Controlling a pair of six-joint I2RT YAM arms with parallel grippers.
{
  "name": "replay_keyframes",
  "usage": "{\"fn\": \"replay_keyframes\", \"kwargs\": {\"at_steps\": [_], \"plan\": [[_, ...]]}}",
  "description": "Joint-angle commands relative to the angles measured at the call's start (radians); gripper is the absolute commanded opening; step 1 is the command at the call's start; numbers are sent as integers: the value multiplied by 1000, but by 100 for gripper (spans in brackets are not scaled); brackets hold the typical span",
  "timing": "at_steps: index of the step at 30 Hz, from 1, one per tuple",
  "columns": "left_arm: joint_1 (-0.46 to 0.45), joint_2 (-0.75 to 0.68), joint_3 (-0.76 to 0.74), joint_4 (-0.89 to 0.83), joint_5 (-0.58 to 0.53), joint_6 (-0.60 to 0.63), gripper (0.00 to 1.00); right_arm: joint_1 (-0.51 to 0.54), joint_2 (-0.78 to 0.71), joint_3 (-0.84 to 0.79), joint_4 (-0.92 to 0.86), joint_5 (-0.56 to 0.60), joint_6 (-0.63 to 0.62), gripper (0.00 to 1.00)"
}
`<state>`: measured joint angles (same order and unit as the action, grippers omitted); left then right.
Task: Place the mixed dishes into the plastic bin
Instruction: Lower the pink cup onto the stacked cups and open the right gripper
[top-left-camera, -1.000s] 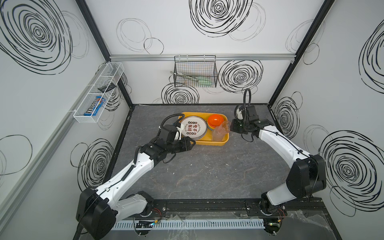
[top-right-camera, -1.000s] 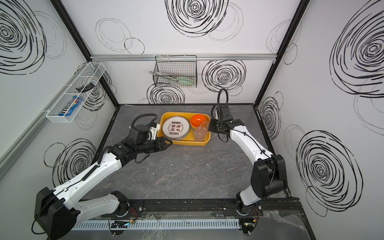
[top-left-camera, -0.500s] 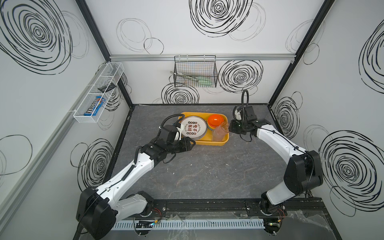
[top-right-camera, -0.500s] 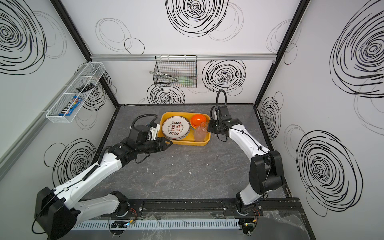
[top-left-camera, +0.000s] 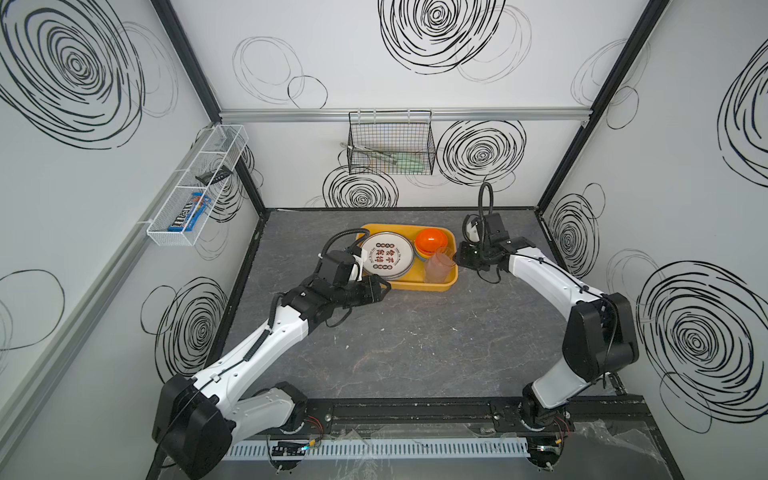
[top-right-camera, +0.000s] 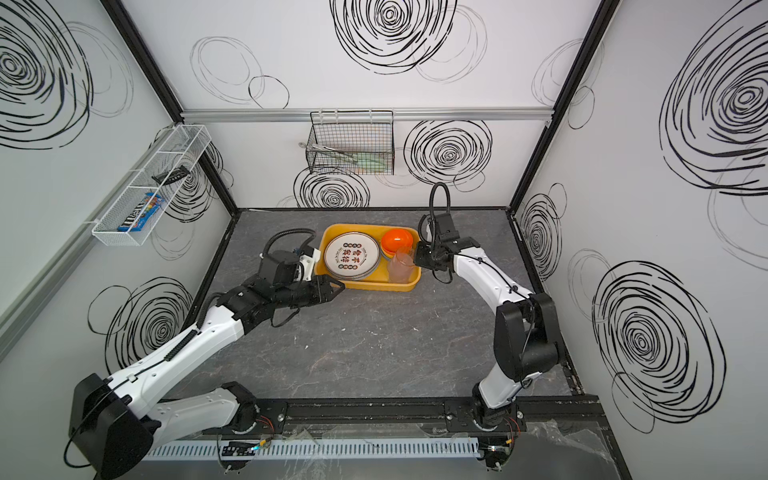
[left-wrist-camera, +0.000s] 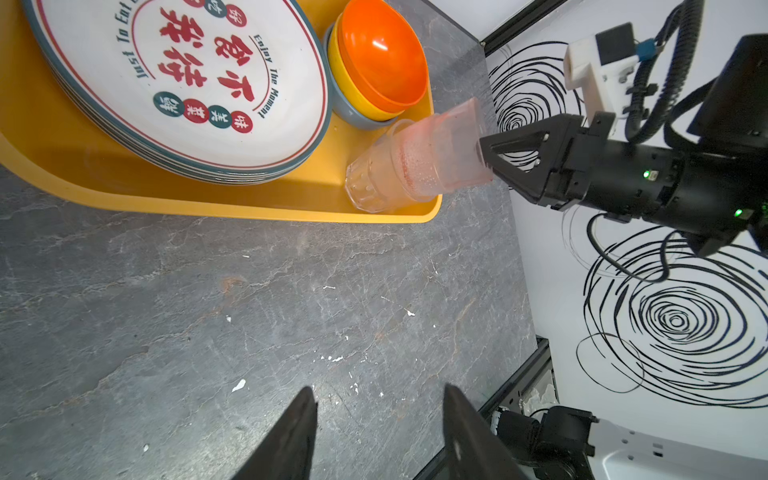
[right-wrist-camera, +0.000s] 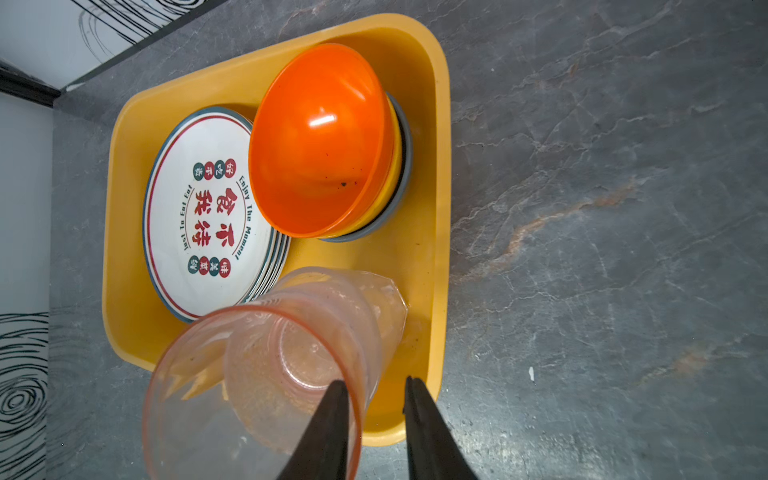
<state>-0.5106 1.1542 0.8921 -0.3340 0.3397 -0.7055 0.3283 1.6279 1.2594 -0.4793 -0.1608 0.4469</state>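
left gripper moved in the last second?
No. In both top views the left gripper sits at the same spot off the bin's near-left corner.

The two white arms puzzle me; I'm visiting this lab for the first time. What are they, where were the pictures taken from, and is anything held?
They are two robot arms at a grey stone-look table, each ending in a two-fingered hand. Two pictures look down from overhead; two come from cameras on the wrists. On the table stands a yellow-orange plastic bin holding stacked white round plates with red characters, nested bowls with an orange one on top, and a translucent pink cup inside a clear cup. The left hand is open and empty, near the bin. The right hand is open too, its fingers either side of the pink cup's rim, so nothing is gripped.
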Motion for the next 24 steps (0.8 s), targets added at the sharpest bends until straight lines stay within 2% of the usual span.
{"fn": "replay_keyframes", "kwargs": {"at_steps": [1,19,24], "plan": [[-3,3,-9,41,-2,-8,53,3,1,31,-7,3,1,30],[36,-13,5,16,-3,19,54,3,-76,40,-27,-1,-2,37],[74,-11,26,-1,2,50,58,11,-118,20,-8,-32,-19,48]]}}
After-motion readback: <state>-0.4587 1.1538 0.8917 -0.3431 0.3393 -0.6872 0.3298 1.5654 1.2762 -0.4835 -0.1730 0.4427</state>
